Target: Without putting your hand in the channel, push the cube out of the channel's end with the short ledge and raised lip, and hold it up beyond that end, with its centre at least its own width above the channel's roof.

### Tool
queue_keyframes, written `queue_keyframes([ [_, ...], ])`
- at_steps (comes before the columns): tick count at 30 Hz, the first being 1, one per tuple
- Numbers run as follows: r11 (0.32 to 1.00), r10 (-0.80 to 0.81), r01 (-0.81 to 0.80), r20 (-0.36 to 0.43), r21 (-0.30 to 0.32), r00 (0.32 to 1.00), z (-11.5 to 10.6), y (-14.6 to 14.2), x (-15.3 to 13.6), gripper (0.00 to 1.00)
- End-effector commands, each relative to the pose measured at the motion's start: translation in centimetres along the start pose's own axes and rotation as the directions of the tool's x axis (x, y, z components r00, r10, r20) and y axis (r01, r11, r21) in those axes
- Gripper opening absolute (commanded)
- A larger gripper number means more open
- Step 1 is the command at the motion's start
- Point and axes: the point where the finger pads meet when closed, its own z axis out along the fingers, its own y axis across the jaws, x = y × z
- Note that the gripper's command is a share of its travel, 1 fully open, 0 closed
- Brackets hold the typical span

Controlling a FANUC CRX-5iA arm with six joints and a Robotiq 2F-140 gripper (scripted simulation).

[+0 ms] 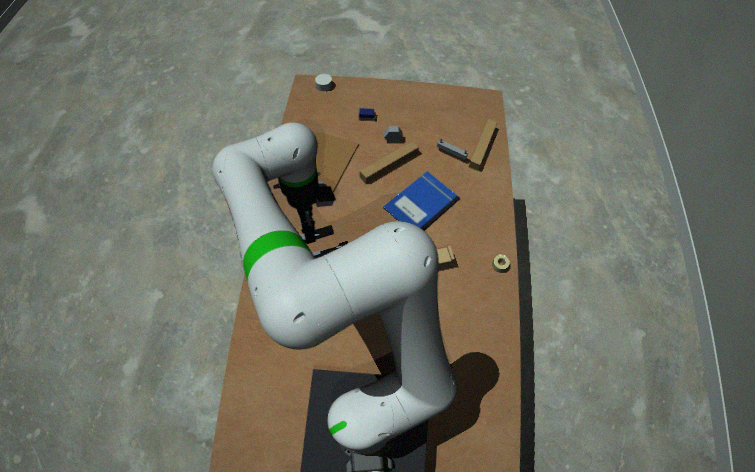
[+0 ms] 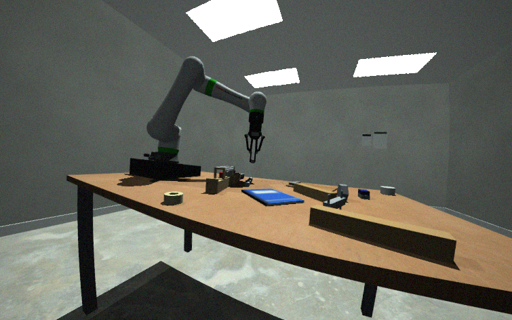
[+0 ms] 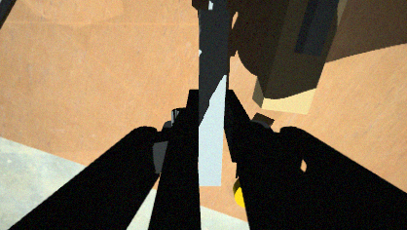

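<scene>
My gripper is shut on a flat grey bar, which lies crosswise in the fingers. It hangs high above the table. The wooden channel lies on the table below and to the side. In the overhead view only its tan end shows past the arm. A small red thing shows inside the channel's frame; I cannot tell more of the cube.
A blue book, two wooden bars, a grey clamp, a small blue block, a grey cylinder and a tape ring lie on the table. A yellow thing lies near the edge.
</scene>
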Motion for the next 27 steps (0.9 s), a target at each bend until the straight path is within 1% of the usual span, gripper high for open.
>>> queue_keyframes([
  [1,0.991,0.13,-0.13,-0.007,0.027,0.991,0.2,6.4,-2.8,0.1],
  [2,0.991,0.132,-0.132,-0.006,0.027,0.991,0.3,7.6,-3.3,0.1],
  [4,0.991,0.132,-0.132,-0.006,0.027,0.991,0.3,7.6,-3.3,0.1],
  [5,0.991,0.132,-0.132,-0.006,0.027,0.991,0.4,9.9,-4.3,0.1],
  [7,0.991,0.132,-0.132,-0.007,0.027,0.991,0.9,9.9,-4.3,0.1],
  [11,0.991,0.132,-0.132,-0.007,0.027,0.991,3.6,9.8,-4.3,0.1],
  [13,0.991,0.132,-0.132,-0.007,0.027,0.991,4.5,9.8,-4.3,0.1],
  [21,0.991,0.132,-0.132,-0.007,0.027,0.991,4.8,9.8,-4.3,0.1],
  [27,0.991,0.132,-0.132,-0.007,0.027,0.991,6.0,9.7,-4.2,0.1],
])
